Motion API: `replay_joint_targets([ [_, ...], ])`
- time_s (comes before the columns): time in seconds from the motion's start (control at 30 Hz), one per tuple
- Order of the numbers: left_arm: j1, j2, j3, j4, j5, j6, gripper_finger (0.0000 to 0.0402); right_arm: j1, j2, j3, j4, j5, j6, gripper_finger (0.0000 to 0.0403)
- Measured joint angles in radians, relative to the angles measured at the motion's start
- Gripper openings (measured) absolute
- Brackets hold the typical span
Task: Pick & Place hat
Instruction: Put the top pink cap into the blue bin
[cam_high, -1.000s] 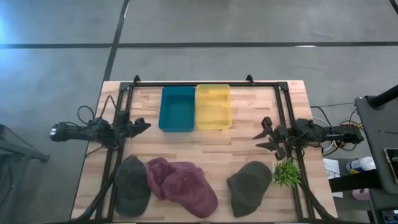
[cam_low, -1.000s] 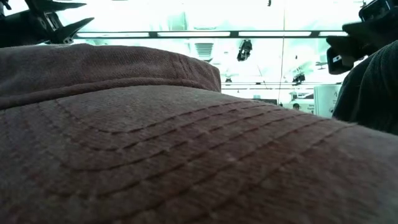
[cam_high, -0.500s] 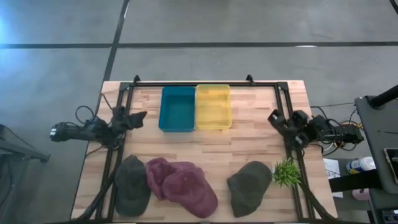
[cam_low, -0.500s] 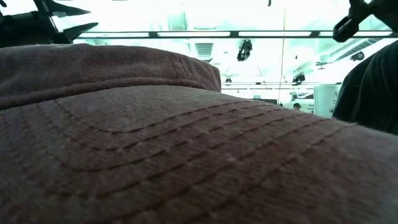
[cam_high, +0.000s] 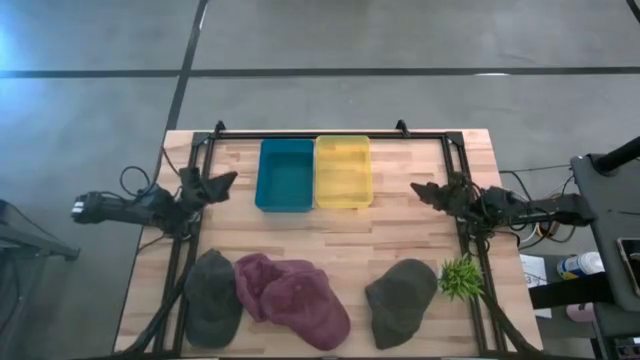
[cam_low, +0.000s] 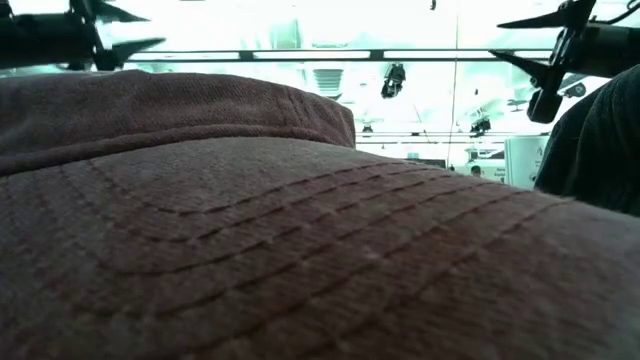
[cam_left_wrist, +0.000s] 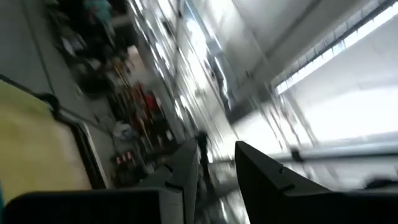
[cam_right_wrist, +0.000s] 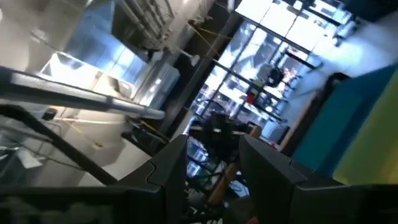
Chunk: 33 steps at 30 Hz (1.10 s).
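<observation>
Several hats lie along the table's near edge in the high view: a dark grey hat (cam_high: 212, 298), maroon hats (cam_high: 292, 298) bunched together, and an olive hat (cam_high: 400, 298). The maroon hat (cam_low: 250, 230) fills the low view, with the olive hat (cam_low: 600, 140) at its right edge. My left gripper (cam_high: 226, 180) hovers open over the table's left side, near the blue bin. My right gripper (cam_high: 420, 189) hovers open over the right side, beyond the olive hat. Both show high up in the low view, left gripper (cam_low: 135, 28) and right gripper (cam_low: 515, 40), holding nothing.
A blue bin (cam_high: 286, 175) and a yellow bin (cam_high: 343, 172) stand side by side at the far middle of the table. A small green plant (cam_high: 460, 277) sits by the right rail next to the olive hat. Bare wood lies between bins and hats.
My left gripper has drifted a little toward the far edge, still pointing at the blue bin. My right gripper has swung toward the far edge and turned about its wrist, ending with its fingers pointing toward the table's middle. The hats have stayed where they were.
</observation>
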Motion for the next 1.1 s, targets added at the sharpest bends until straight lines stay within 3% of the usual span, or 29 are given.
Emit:
replay_joint_targets([
  [0.1, 0.0, 0.082, 0.049, 0.0, 0.156, 0.0, 0.0099, 0.0, 0.067, 0.007, 0.061, -0.008, 0.005, 0.0144],
  [0.3, -0.003, 0.328, 0.173, -0.079, 0.436, -0.089, 0.0099, 0.005, 0.246, 0.097, 0.023, -0.107, 0.056, 0.0144],
  [0.4, -0.023, 0.474, 0.272, -0.216, 0.566, -0.108, 0.0099, 0.005, 0.375, 0.174, -0.048, -0.179, 0.097, 0.0144],
  [0.5, -0.064, 0.609, 0.404, -0.421, 0.648, -0.011, 0.0098, 0.005, 0.504, 0.259, -0.182, -0.248, 0.125, 0.0144],
  [0.6, -0.113, 0.733, 0.536, -0.687, 0.685, 0.123, 0.0098, 0.005, 0.613, 0.358, -0.328, -0.324, 0.118, 0.0144],
  [0.77, -0.178, 0.913, 0.722, -0.956, 0.728, 0.293, 0.0098, 0.03, 0.78, 0.519, -0.582, -0.387, 0.036, 0.0144],
  [0.93, -0.208, 1.022, 0.806, -0.955, 0.737, 0.382, 0.0098, 0.067, 0.93, 0.628, -0.707, -0.438, -0.035, 0.0144],
  [1.1, -0.205, 1.094, 0.803, -0.949, 0.725, 0.407, 0.0101, 0.115, 1.051, 0.685, -0.703, -0.455, -0.013, 0.0146],
])
